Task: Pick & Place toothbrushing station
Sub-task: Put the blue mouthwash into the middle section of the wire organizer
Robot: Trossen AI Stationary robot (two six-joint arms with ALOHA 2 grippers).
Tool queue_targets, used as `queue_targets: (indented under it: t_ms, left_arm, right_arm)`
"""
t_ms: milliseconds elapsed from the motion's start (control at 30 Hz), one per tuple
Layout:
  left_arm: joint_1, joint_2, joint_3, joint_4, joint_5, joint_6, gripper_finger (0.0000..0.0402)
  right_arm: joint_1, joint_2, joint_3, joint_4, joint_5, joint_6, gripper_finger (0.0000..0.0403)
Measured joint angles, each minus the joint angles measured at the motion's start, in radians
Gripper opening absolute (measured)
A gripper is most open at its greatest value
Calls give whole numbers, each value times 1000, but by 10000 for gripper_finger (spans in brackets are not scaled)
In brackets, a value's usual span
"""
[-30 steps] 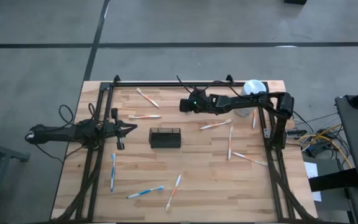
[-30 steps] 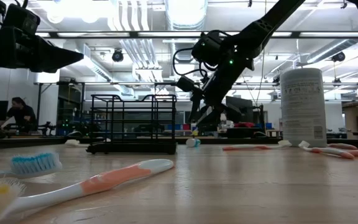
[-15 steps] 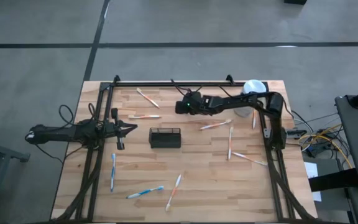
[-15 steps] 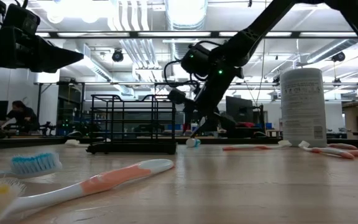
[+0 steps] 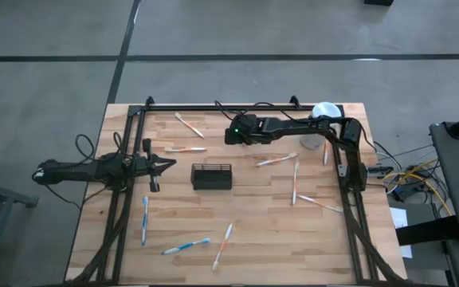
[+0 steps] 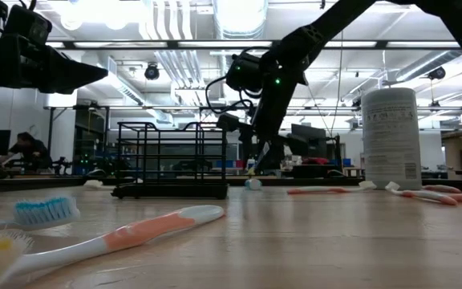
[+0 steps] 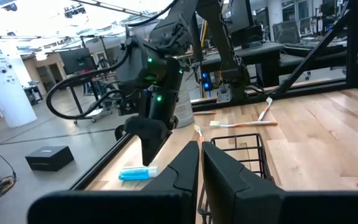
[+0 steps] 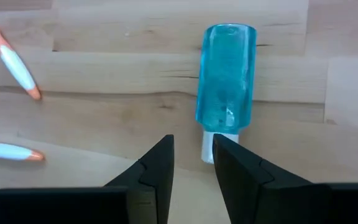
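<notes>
1. The basket [image 5: 212, 176] stands upright in the middle of the counter [image 5: 253, 239], and I see nothing inside it

2. The right end effector [image 5: 231, 133] hangs over the counter beyond the basket, on its right rear side. Its fingers are slightly apart and hold nothing

3. Right in front of these fingers lies a small blue tube [image 8: 225, 87] with a white cap, flat on the wood. The fingers seem lined up with the cap end, probably to take the tube

4. The left end effector [image 5: 168, 165] waits to the left of the basket, closed and empty, pointing toward it

5. Toothbrushes lie scattered around the basket, for example an orange one [image 5: 276, 159] to its right and a blue one [image 5: 144, 219] to its front left, so the filling seems not yet started
</notes>
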Motion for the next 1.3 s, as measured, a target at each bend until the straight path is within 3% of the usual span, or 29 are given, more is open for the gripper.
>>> queue_targets:
  t_ms: [167, 400, 767, 1300]
  left_arm:
    - [0, 0, 0, 0, 0, 0, 26]
    - [0, 0, 0, 0, 0, 0, 26]
    - [0, 0, 0, 0, 0, 0, 26]
    - [0, 0, 0, 0, 0, 0, 26]
  right_arm:
    - [0, -1, -20, -7, -1, 16, 109]
    - [0, -1, -27, -13, -5, -86, 111]
    - [-6, 3, -34, -11, 0, -75, 162]
    - [-7, 9, -120, 132, 3, -74, 162]
